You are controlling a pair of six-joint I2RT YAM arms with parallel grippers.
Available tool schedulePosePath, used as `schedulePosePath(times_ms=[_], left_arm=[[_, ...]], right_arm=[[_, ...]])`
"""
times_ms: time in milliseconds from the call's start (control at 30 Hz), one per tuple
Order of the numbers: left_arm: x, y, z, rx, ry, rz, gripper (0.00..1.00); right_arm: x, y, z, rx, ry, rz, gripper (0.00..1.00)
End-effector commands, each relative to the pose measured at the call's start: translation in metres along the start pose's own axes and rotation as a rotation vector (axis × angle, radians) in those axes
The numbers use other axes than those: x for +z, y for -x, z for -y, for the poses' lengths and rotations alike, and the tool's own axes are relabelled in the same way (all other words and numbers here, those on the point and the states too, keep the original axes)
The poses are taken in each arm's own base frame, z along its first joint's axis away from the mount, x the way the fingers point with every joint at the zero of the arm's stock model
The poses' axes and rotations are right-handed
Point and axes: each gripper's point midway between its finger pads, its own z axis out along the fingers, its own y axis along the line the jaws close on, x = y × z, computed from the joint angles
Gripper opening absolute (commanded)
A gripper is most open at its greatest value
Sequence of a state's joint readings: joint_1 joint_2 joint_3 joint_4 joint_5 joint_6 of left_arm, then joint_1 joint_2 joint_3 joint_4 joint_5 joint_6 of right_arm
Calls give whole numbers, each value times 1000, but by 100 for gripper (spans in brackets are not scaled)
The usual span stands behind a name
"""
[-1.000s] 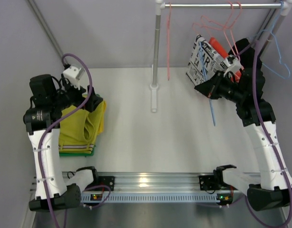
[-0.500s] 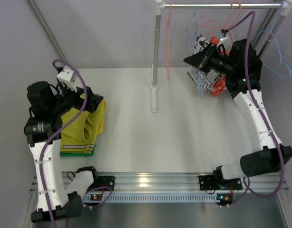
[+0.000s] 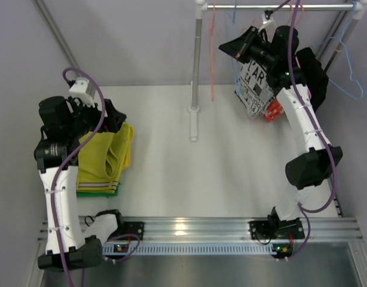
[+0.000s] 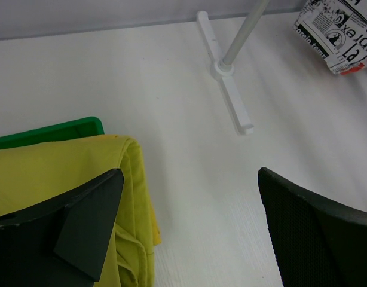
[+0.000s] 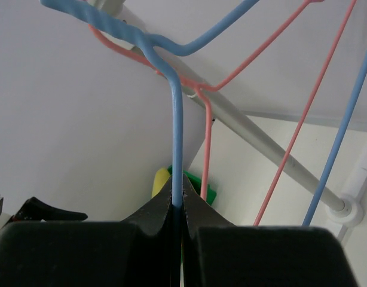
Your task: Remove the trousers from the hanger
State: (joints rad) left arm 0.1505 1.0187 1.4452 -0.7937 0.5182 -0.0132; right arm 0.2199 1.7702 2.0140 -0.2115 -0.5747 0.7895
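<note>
Looking at the setup right now, the trousers are nowhere near a hanger as far as I can see. Both yellow pairs sit folded in one stack on the left side of the table, with a green edge poking out underneath. The left gripper hangs just over the far corner of that stack, jaws spread wide with nothing between them, so that's the arm close enough to matter. The stack's long side runs from the near edge toward the back wall, and the cloth lies below the gripper, toward the near left. The right gripper is way across at the rail, pinched tight on the wire of a blue hanger, with a pink hanger right beside it. My guess is the removing part is done and that hanger is just being parked. I can't make out where one pair ends and the other begins, whether the blue hook is actually over the rail, or what the green thing is. The printed cloth and red-orange garment hang by the right arm, partly covered by it.
</note>
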Motion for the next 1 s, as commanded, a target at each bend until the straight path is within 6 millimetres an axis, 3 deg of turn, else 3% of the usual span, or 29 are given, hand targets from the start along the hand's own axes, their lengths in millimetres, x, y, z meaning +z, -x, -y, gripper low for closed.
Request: schedulePosePath(times_ms=[0,100,267,400,433,533,600,633,700,867,933,967], left_arm=[[1,11,-6,-19,43,44,99],[2,7,-14,-40,81,26,99],[0,4,-19,-27,110,13,99],[0,-1,-19,-18,109,-3,99],[0,-2,-19,-8,102,-9,99],[1,-6,-16,5,78,-26,99],[3,-9,-16,26,67,-43,99],[3,-9,-15,34,62,-44,99],[5,-12,-18,49,61,-56,99],[11,-18,-25,77,69,-93,99],[12,-21,-28,89,75,-103,99],[12,-25,-27,91,71,-112,99]], right_arm=[[11,27,-23,-75,77,89,0],[19,28,-15,-66,76,90,0],[22,12,-3,-24,66,49,0],[10,-1,-6,-12,71,23,21],[6,-2,-9,-11,73,21,37],[-12,-3,-23,-32,76,23,62],[-37,-2,-43,-75,76,46,77],[-37,-1,-40,-86,67,51,85],[-59,0,-53,-135,57,77,99],[-116,-18,-61,-247,-40,102,99],[-136,-26,-57,-284,-85,111,99],[-155,-35,-49,-332,-146,121,99]])
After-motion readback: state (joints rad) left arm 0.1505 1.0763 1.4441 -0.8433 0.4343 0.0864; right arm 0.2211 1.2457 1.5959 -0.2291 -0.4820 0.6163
